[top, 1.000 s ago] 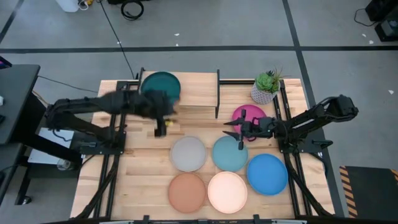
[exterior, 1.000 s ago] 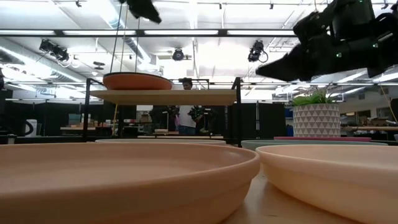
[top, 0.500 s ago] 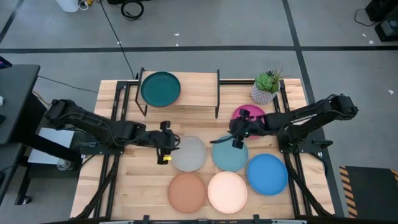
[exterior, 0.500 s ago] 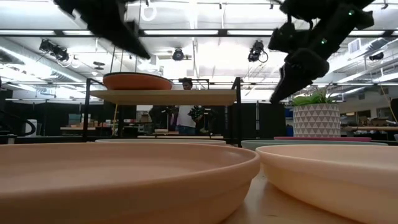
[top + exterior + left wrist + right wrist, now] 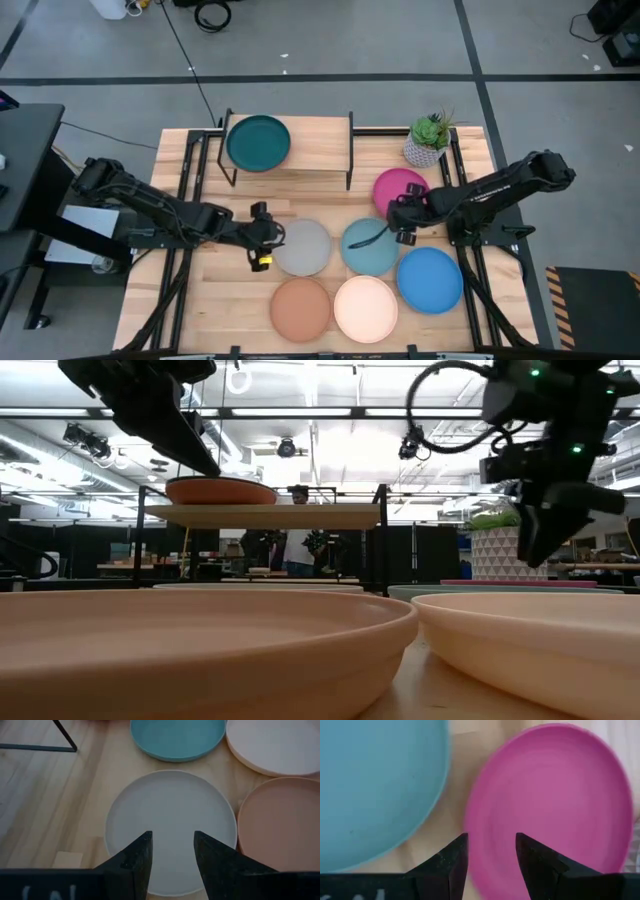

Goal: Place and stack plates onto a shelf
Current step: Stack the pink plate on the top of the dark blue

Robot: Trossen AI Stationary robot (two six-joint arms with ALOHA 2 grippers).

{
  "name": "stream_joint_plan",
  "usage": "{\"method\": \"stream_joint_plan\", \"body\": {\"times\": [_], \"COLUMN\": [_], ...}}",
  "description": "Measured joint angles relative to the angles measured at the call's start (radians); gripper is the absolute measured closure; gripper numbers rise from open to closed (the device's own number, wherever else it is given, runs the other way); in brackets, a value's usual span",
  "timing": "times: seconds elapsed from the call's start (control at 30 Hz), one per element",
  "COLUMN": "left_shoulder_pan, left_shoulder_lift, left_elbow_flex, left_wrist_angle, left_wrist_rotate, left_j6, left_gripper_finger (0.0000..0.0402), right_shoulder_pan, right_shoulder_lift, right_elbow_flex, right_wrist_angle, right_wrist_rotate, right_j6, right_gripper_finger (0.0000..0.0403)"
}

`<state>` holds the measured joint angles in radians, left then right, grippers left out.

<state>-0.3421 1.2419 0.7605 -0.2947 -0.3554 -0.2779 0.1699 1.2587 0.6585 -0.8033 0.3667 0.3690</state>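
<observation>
The shelf (image 5: pixel 315 150) stands at the table's far side and carries the dark teal plate (image 5: pixel 258 143); the low view makes this plate (image 5: pixel 220 490) look orange. The grey (image 5: pixel 303 247), pale blue (image 5: pixel 370 247), magenta (image 5: pixel 400 188), bright blue (image 5: pixel 430 280), cream (image 5: pixel 365 308) and terracotta (image 5: pixel 301 308) plates lie flat on the table. My left gripper (image 5: pixel 268 240) is open above the grey plate's left rim (image 5: pixel 170 827). My right gripper (image 5: pixel 400 215) is open, pointing down over the magenta plate's near rim (image 5: pixel 485 820), beside the pale blue plate (image 5: pixel 375 785).
A potted plant (image 5: pixel 428 140) in a white pot stands at the table's far right, just behind the magenta plate. The shelf's black legs (image 5: pixel 350 150) stand at the two ends of the shelf's plank. A person stands far behind the table (image 5: pixel 297 540).
My left gripper has come away from the shelf toward the table's near edge and down, stopping at the grey plate's left rim. My right gripper has tipped from level to pointing down and has shifted toward the table's right, over the magenta plate's near rim.
</observation>
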Motion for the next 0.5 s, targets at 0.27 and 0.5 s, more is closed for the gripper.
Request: {"method": "stream_joint_plan", "body": {"times": [0.27,0.5], "left_shoulder_pan": [0.0,0.0], "left_shoulder_lift": [0.0,0.0], "left_elbow_flex": [0.0,0.0], "left_wrist_angle": [0.0,-0.001], "left_wrist_rotate": [-0.011,-0.011], "left_j6": [0.0,0.0], "left_gripper_finger": [0.0249,0.0249], "right_shoulder_pan": [0.045,0.045], "right_shoulder_lift": [0.023,0.153], "right_elbow_flex": [-0.011,-0.01], "right_wrist_angle": [0.024,0.024], "right_wrist_rotate": [0.034,0.033], "right_j6": [0.019,0.023], "right_gripper_finger": [0.0233,0.0233]}}
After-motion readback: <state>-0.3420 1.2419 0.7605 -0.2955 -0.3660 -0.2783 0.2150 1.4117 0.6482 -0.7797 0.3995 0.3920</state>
